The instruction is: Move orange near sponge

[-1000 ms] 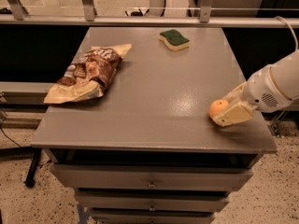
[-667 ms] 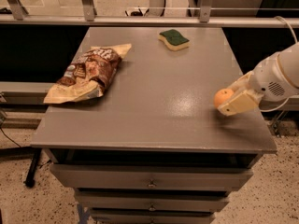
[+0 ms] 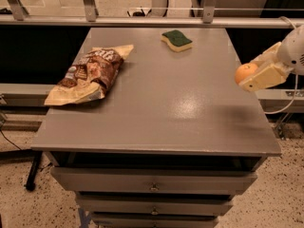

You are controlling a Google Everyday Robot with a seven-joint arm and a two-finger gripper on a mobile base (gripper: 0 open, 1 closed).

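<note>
1. Facing you: grey flat-topped drawer table [image 3: 161,103].
2. Crumpled brown-and-tan snack bag [image 3: 90,75] lies on its left side.
3. Cream two-finger gripper [image 3: 254,73] hangs at the right edge, clenched on item 5.
4. Green-topped yellow foam sponge [image 3: 176,40] sits at the far edge.
5. Small round orange [image 3: 244,72], gripped, is off the surface, well apart from the sponge.
</note>
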